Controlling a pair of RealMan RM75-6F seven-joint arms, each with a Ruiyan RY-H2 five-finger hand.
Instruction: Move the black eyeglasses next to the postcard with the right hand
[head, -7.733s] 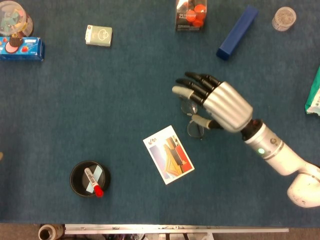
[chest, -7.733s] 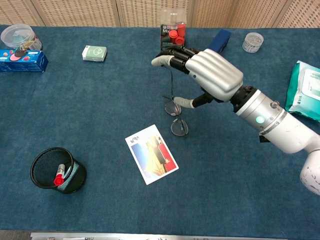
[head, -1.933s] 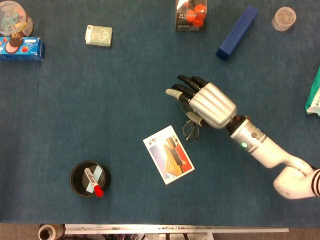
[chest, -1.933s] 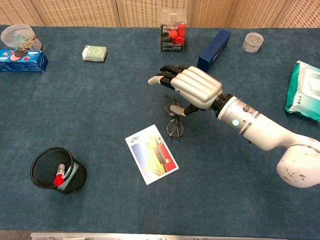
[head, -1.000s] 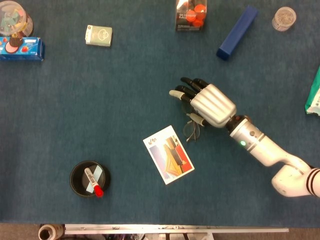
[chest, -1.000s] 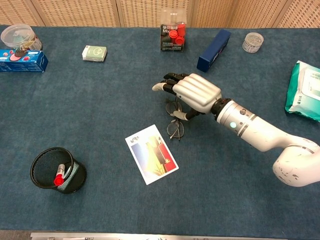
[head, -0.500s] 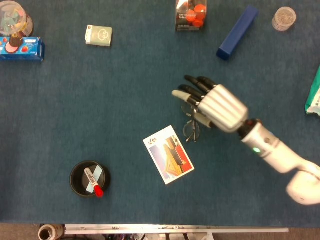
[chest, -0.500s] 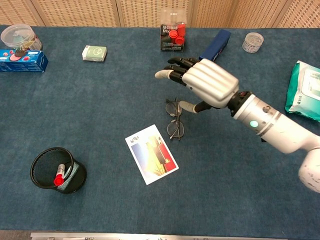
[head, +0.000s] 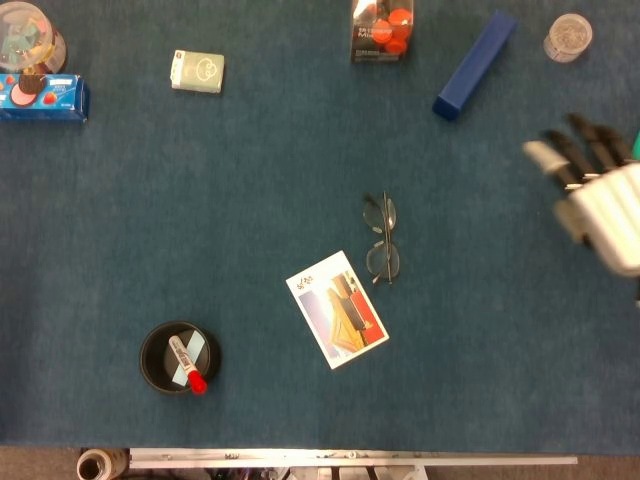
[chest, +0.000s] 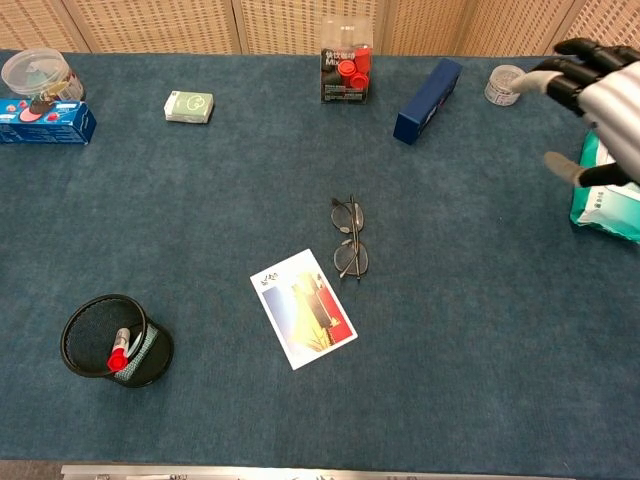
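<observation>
**A:** While lying flat on the blue cloth (head: 200, 200), located where?

**B:** Black eyeglasses (head: 381, 240): just beside the postcard (head: 337, 309), at its 1 o'clock, close to the upper corner. Seemingly placed as asked.

**A:** Handling?

**B:** Judged light, thin-framed, fragile at lenses and hinges; likely to slide easily over the nap. Best pinched at the bridge or along a temple, never pressed on the glass.

**A:** Right hand (chest: 600, 100)?

**B:** At 3 o'clock of the scene, well apart from the eyeglasses, fingers spread, grasping nothing; blurred in the head view. Left hand not in view.

**A:** Room around?

**B:** Bare cloth around the pair except at lower left, where the postcard lies close. Blue box (head: 474, 65) toward 1 o'clock, black cup (head: 180, 357) with a marker toward 8 o'clock, both well apart.
</observation>
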